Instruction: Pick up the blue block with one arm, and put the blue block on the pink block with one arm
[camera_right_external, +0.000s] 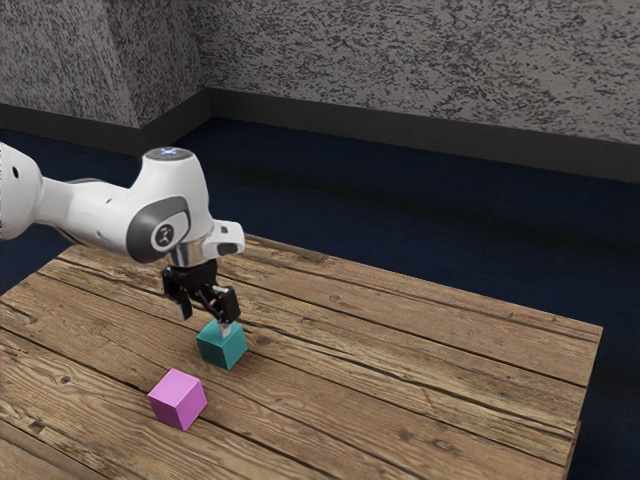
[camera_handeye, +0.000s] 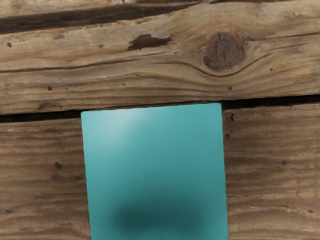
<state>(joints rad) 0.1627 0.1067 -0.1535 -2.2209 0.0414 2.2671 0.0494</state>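
Your hand sits just above the blue block with its fingers spread wide and nothing held, likely centred to drop around it. The block rests on the counter right under the hand. The pink block is near the hand, apart from the blue one and untouched.

The blue block is a teal-tinted cube that sits flat on one face on the wooden counter, with a corner turned toward the exterior view's camera. Its smooth top face has one edge along a dark seam between planks. The pink block, a magenta cube, rests flat nearby, not touching it, toward the exterior view's left and nearer the front edge.
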